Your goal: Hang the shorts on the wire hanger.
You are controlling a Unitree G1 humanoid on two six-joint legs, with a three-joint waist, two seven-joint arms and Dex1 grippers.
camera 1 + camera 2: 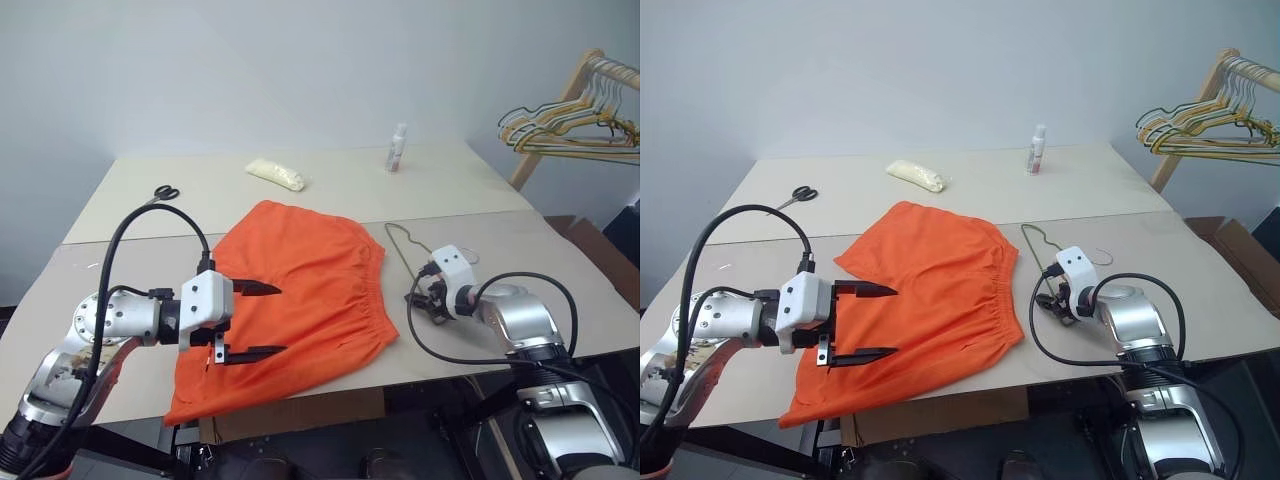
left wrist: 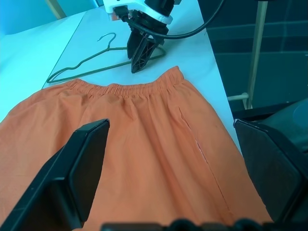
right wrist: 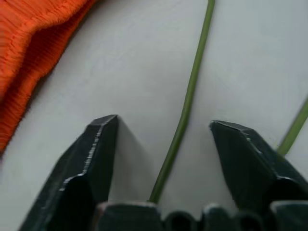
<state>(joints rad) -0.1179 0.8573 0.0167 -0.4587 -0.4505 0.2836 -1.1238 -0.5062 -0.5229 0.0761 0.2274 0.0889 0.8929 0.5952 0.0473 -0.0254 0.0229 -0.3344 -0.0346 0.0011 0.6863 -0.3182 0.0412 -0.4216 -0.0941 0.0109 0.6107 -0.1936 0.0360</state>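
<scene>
The bright orange shorts [image 1: 300,290] lie flat on the table, waistband toward the right. My left gripper [image 1: 282,320] hovers open over their left part, its two black fingers [image 2: 82,163] spread wide above the fabric. The thin grey-green wire hanger [image 1: 405,248] lies on the table just beside the waistband, hook pointing away from the shorts. My right gripper [image 3: 163,122] is down at the hanger with its fingers apart. One wire [image 3: 185,110] runs between them, touching neither fingertip [image 3: 103,139]. In the left wrist view the right gripper [image 2: 142,53] stands over the hanger [image 2: 82,67] past the waistband.
Scissors [image 1: 165,192], a pale yellow bag [image 1: 275,174] and a small bottle [image 1: 397,148] sit on the far table half. A wooden rack with bunched hangers [image 1: 570,120] stands at the right. The table's front edge [image 1: 420,375] runs just below the shorts.
</scene>
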